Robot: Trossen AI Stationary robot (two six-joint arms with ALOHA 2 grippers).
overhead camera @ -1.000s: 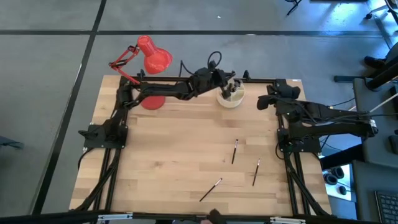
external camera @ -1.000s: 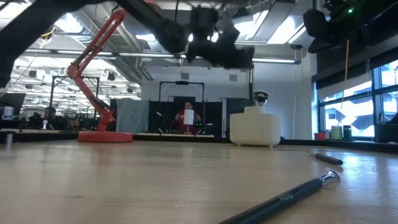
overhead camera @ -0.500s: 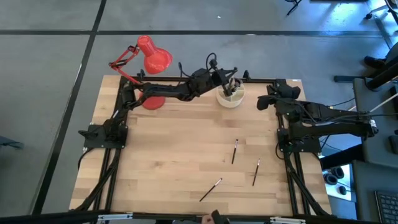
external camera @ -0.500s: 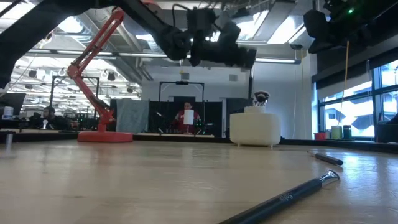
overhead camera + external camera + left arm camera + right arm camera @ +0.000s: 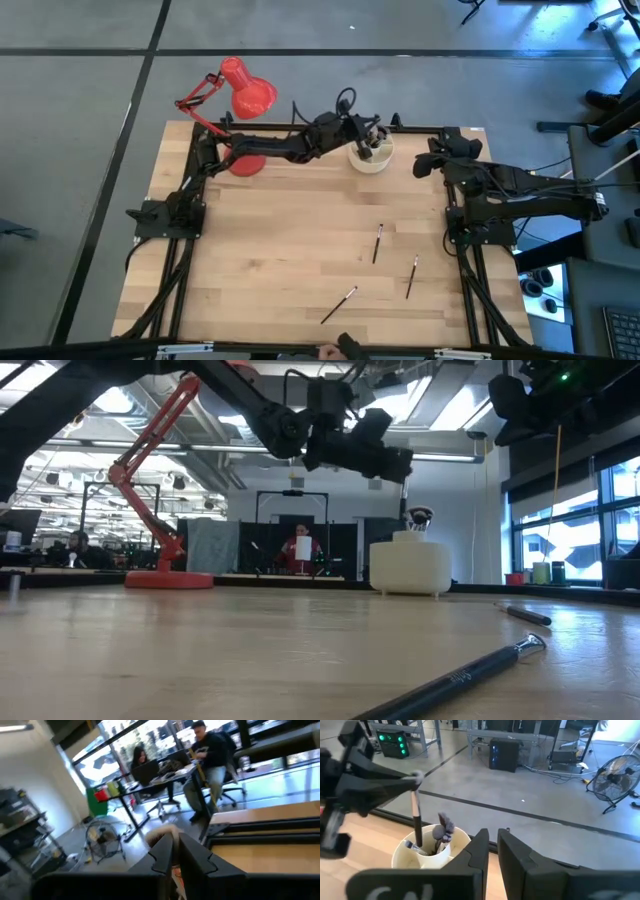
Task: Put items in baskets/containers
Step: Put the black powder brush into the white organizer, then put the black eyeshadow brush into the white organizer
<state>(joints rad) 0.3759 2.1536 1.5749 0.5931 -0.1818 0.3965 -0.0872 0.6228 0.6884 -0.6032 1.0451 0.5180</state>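
Observation:
My left gripper [image 5: 366, 130] reaches over the far edge of the table, above the cream-white cup organiser [image 5: 370, 156], and is shut on a slim brush [image 5: 416, 815]. The brush stands upright with its lower end inside the organiser [image 5: 431, 854]. A dark-bristled brush [image 5: 444, 828] and others stand in the cup too. Three more brushes lie flat on the wood: one [image 5: 378, 243] mid-table, one [image 5: 411, 277] to its right, one [image 5: 338, 305] nearer the near edge. My right gripper [image 5: 493, 851] waits slightly open at the far right, touching nothing. My left gripper pinches the brush between its two fingers near its upper, pale-tipped end [image 5: 416, 781]. The fingers [image 5: 164, 854] come at it roughly level from the table's left, lying across the handle. The brush hangs upright below them, its dark lower part [image 5: 418, 838] down inside the organiser.
A red desk lamp [image 5: 238, 95] stands on its round base at the far left of the table, beside my left arm. The black frame rail [image 5: 420, 130] runs along the far edge behind the cup. In the low view, a brush [image 5: 470, 674] lies close in front.
My left gripper has stayed shut on the brush above the cup, shifting slightly toward the table's right and tipping a little. The brushes on the table and my right arm have not moved.

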